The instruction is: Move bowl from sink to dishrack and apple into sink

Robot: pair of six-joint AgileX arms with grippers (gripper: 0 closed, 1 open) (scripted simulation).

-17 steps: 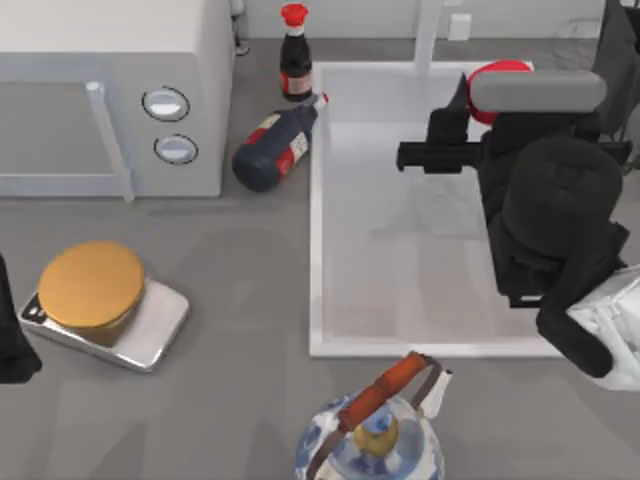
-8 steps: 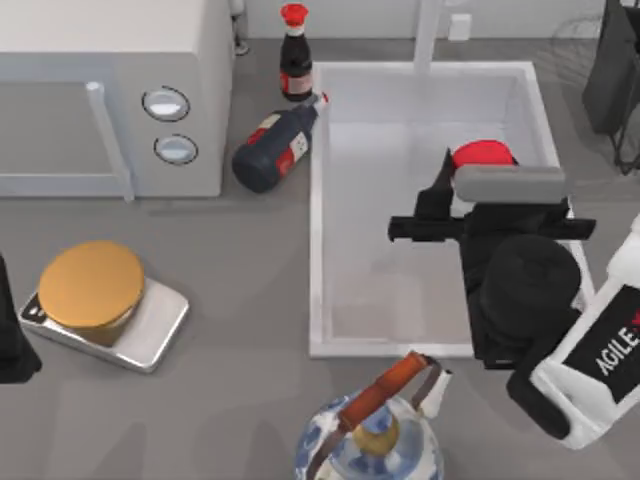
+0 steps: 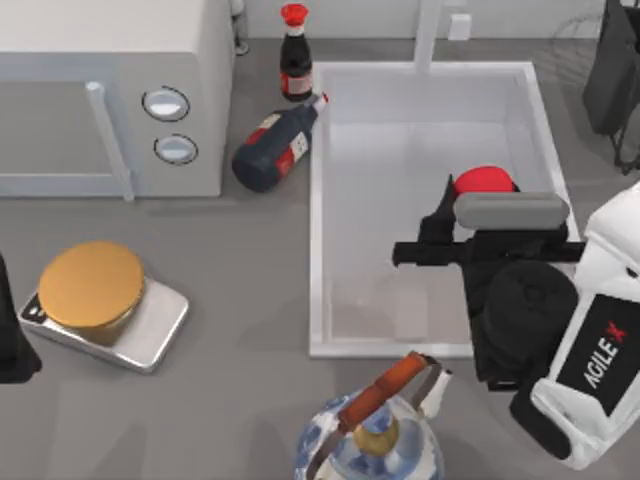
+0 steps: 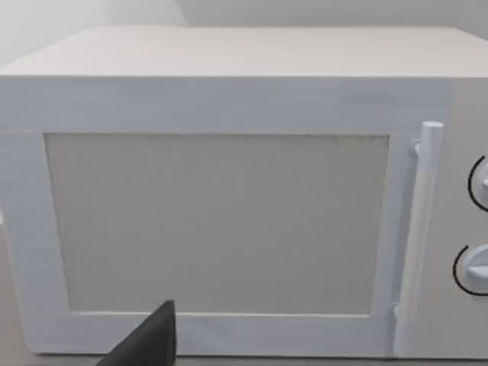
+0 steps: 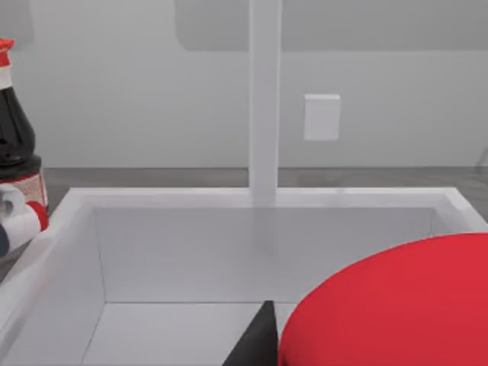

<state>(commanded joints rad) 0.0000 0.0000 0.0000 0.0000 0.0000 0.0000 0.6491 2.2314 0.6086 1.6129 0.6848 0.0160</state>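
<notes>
- Apple (image 3: pixel 484 181): bright red, rounded, no long axis or facing to tell; over the right half of the sink (image 3: pixel 318 200), partly covered from above by the right arm's grey housing.
- Right claw (image 3: pixel 478 190): over the sink's right side, apple at its tip; finger state cannot be told, nor whether the apple is pinched or merely just beside a finger.
- Right wrist view: apple (image 5: pixel 396 305) large and close, one dark fingertip (image 5: pixel 255 339) beside it, sink back wall (image 5: pixel 259 229), white faucet post (image 5: pixel 264 99), soy sauce bottle (image 5: pixel 15 137).
- Top view: microwave (image 3: pixel 110 90), fallen dark bottle (image 3: pixel 275 145), blue-and-white kettle (image 3: pixel 370 440), grey worktop (image 3: pixel 240 300).
- Left claw: parked, facing the microwave door (image 4: pixel 217 221).
</notes>
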